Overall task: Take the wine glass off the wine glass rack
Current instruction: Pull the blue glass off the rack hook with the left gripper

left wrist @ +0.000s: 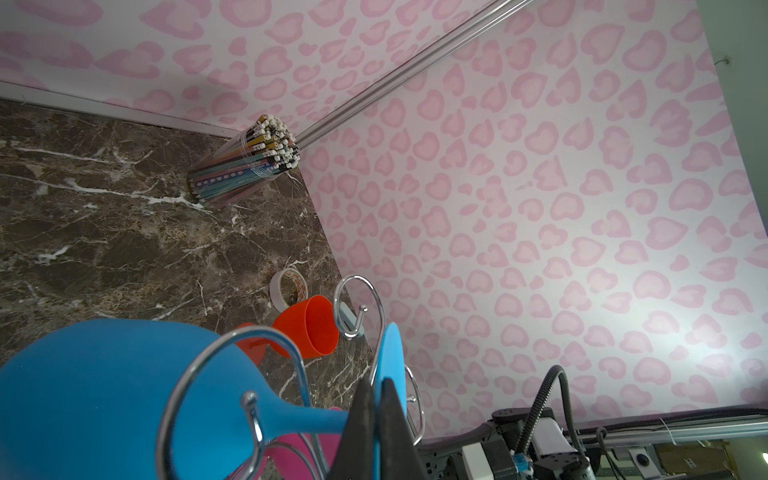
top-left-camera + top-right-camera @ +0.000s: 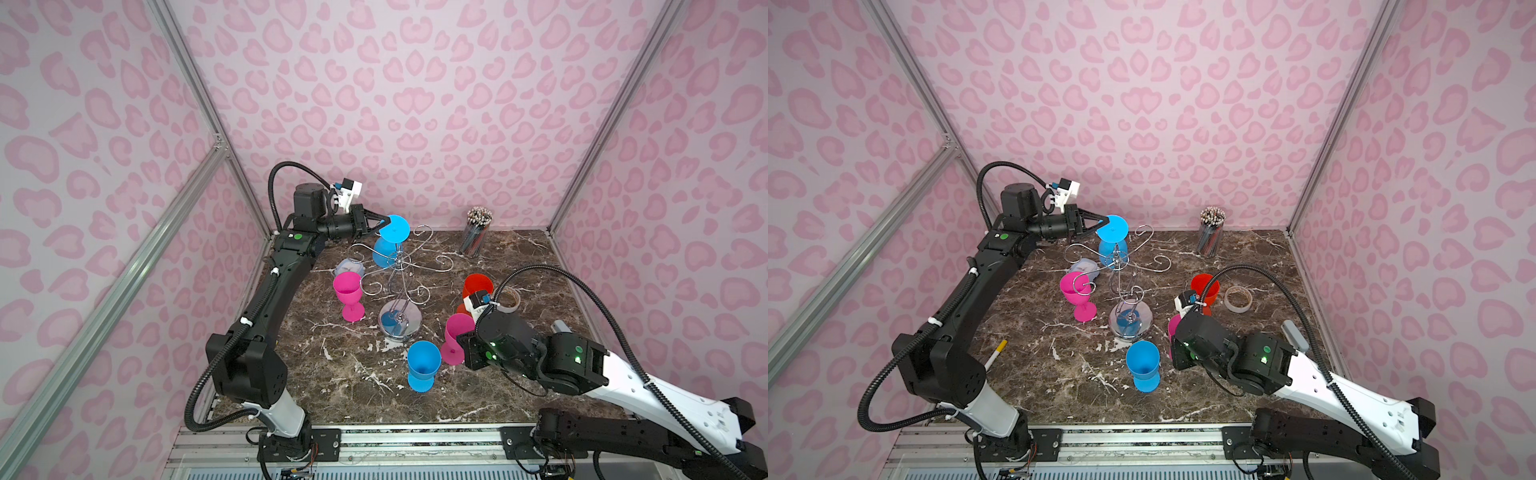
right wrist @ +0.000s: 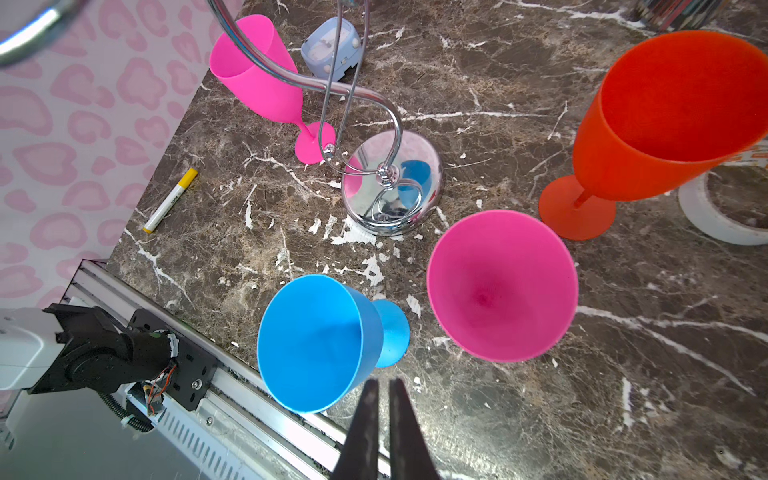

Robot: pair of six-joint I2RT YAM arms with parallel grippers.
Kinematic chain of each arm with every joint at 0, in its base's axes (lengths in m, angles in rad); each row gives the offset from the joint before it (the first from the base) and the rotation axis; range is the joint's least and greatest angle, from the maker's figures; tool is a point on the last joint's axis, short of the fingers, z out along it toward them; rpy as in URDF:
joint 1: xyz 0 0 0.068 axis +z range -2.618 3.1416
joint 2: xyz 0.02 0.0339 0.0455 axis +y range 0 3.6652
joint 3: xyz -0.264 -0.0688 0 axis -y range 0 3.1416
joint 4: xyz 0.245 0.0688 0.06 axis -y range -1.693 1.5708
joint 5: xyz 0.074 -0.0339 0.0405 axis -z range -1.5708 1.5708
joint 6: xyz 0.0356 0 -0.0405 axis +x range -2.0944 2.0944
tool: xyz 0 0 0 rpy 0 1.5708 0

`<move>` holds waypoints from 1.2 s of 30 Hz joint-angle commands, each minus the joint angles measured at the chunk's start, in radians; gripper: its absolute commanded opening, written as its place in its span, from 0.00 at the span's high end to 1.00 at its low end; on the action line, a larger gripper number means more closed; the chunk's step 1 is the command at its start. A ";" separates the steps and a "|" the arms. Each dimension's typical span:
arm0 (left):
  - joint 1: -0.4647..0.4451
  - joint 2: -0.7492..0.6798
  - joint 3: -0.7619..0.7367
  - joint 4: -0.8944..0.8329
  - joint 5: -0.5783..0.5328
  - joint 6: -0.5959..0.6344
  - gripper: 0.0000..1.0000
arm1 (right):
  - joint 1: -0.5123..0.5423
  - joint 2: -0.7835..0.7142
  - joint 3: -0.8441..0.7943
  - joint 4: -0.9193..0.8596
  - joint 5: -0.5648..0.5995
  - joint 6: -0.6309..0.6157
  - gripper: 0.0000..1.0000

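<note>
- The blue wine glass [image 2: 382,253] hangs upside down on the back arm of the wine glass rack [image 2: 411,329]. Its round foot is on top. It is the only glass on the rack.
- The left gripper [image 2: 384,224] is pinched tight on the edge of that foot, up at the top of the rack.
- So the grab looks done. What is left is to slide the stem out of the wire arm and carry the glass away from the rack.
- The right gripper [image 3: 384,399] has its jaws almost together and holds nothing. It hangs in front of the rack's base.
- A pink glass [image 2: 348,291], a second pink glass [image 2: 457,332], a blue glass [image 2: 423,365] and a red glass [image 2: 478,286] stand around the rack's base.
</note>
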State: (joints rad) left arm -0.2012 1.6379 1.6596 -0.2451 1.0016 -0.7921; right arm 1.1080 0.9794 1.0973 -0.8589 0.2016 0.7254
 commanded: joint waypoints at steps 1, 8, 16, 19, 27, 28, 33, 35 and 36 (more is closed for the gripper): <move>0.006 -0.023 -0.009 0.023 0.010 0.007 0.96 | 0.001 0.006 0.002 0.013 0.001 -0.004 0.90; 0.038 -0.071 -0.045 0.021 0.009 0.005 0.96 | 0.001 0.011 0.007 0.011 -0.002 -0.006 0.90; 0.087 -0.143 -0.128 0.021 0.022 0.020 0.96 | 0.001 -0.004 -0.004 0.011 0.005 -0.002 0.90; 0.096 -0.160 -0.142 0.018 0.022 0.025 0.96 | 0.001 -0.005 -0.002 0.009 0.004 -0.001 0.90; 0.137 -0.197 -0.159 0.013 0.012 0.021 0.96 | 0.001 -0.018 -0.009 0.013 0.007 0.009 0.90; 0.139 -0.202 -0.162 0.013 0.012 0.020 0.96 | 0.001 -0.019 -0.009 0.013 0.008 0.011 0.90; 0.151 -0.225 -0.167 0.011 0.009 0.021 0.96 | 0.003 -0.019 -0.008 0.017 0.010 0.014 0.90; 0.158 -0.235 -0.170 0.000 0.004 0.027 0.96 | 0.003 -0.024 -0.011 0.020 0.012 0.013 0.90; 0.161 -0.241 -0.170 -0.009 -0.001 0.032 0.96 | 0.003 -0.027 -0.015 0.022 0.013 0.010 0.90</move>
State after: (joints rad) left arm -0.0456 1.4143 1.4948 -0.2604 1.0027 -0.7799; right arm 1.1103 0.9573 1.0916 -0.8574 0.1997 0.7303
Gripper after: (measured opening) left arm 0.061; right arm 0.098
